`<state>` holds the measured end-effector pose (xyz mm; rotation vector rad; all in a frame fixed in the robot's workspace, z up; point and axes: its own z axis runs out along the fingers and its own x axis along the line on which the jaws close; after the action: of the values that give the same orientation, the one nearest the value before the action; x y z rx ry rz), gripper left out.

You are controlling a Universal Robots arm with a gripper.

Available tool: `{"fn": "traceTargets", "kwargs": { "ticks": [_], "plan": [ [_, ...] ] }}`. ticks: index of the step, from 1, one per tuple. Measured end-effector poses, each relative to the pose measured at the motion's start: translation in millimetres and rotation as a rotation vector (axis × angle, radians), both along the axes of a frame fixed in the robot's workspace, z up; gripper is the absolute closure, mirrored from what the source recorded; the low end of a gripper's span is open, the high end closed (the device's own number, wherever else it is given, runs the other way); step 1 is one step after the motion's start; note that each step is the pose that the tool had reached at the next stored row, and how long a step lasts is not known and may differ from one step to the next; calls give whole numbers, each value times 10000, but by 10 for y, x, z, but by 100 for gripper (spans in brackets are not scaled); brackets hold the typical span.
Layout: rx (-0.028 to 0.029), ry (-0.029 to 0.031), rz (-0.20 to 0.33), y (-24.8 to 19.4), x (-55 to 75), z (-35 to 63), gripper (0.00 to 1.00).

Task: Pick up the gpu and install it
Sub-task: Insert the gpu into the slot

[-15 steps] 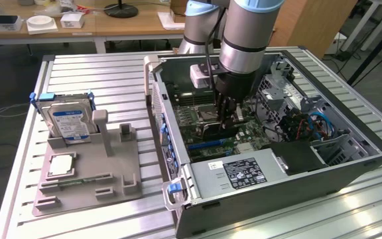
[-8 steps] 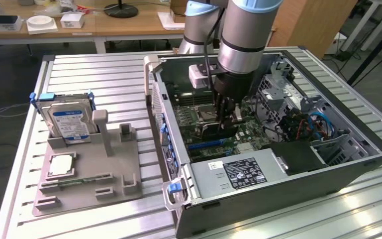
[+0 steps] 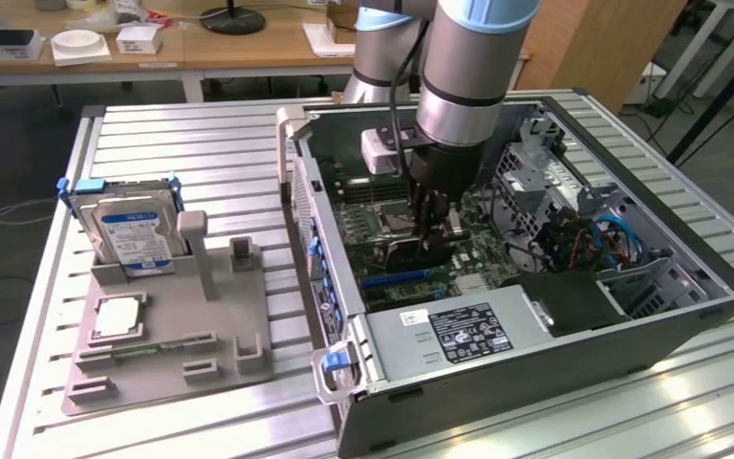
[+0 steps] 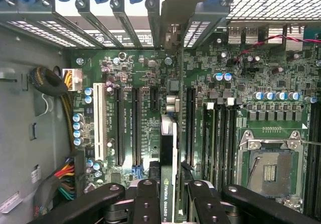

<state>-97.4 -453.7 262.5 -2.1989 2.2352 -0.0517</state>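
Evidently the gpu (image 4: 168,158) is gripped on edge between the black fingers of the tool (image 4: 168,204), which is closed part-way upon the thin card and no wider. In the wrist view the card is seen edge-on, its green-labelled top facing up at the camera and its bracket end toward the slotted rear wall of the computer case (image 3: 673,330), and it is held over the green motherboard (image 4: 145,83), in line with the long dark expansion slots; whether its lower edge is already seated cannot be told. Such an upright hold is judged to suit a card that must be pressed straight down into a narrow slot.

In the exterior view the arm is lowered into the open case, which lies on its side near the tabletop's (image 3: 202,143) far right part. The tabletop is made of ribbed pale metal. Toward its left edge a grey moulded holder (image 3: 214,339) is set, with a silver hard drive (image 3: 134,239) standing upright in its slot.
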Motion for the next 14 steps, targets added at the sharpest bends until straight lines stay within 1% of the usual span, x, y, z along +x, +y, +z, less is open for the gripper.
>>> {"fn": "traceTargets", "kwargs": {
  "ticks": [4, 8, 9, 14],
  "plan": [
    [-1, -8, 2, 2, 0, -8, 74],
    [0, -131, 3, 2, -4, -54, 74],
    [-1, -146, 4, 1, -4, -58, 74],
    [-1, -148, 4, 2, -7, -60, 74]
  ]
}}
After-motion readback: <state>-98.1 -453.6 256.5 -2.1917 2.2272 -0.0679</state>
